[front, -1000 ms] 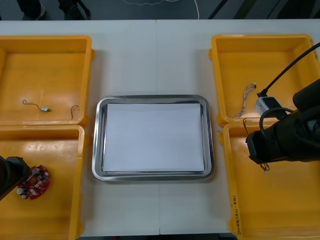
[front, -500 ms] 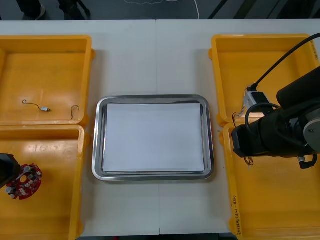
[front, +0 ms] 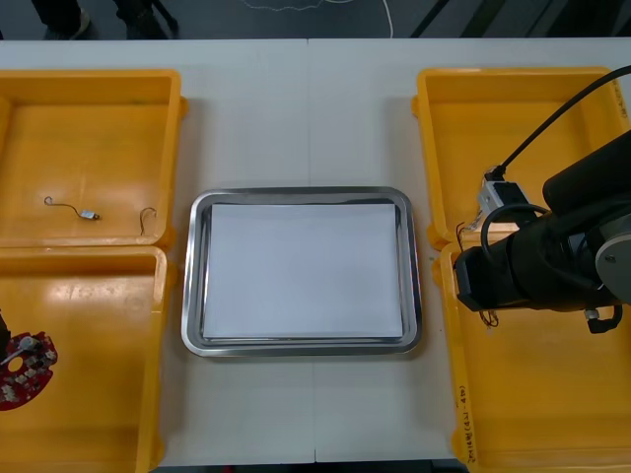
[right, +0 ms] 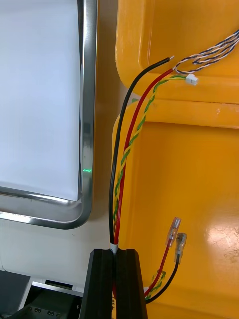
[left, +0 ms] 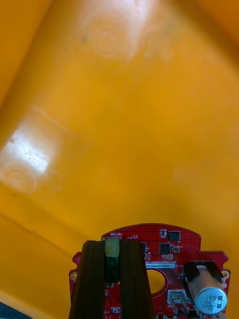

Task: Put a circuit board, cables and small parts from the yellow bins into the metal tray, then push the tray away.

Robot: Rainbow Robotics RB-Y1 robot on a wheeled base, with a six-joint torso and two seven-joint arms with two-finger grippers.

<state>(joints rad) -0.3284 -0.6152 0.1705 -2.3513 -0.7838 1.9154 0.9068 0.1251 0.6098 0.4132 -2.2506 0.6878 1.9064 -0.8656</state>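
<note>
Your circuit board [front: 24,370] sits at the left edge of the front view, over the near left bin [front: 108,414]. Your left claw [left: 112,244] is closed tight on it. Its two fingers [left: 93,279] pinch a small pale block at the board's rim. The red face and a silver capacitor show beside the fingers, with the bin floor beyond.

Your right claw [right: 118,251] is closed on a bundle of cables [right: 122,149]: one black, one red, one yellow twist. Its fingers stand almost together, with only the wires between them. The bundle rises from the fingertips along the inner wall of the near right bin [front: 532,414]. Its free ends reach the rim between that bin and the far right bin [front: 513,128]. Two short ends with clear terminals hang beside the fingers, over the near right bin's floor. A twisted blue and white cable [right: 214,52] lies in the far right bin, close by the bundle's tips.

The metal tray [front: 194,276] lies between the bins at the middle of the worktop [front: 306,118], white inside. The right claw hangs just beside its right rim. Small parts [front: 91,214] lie in the far left bin [front: 99,128].
</note>
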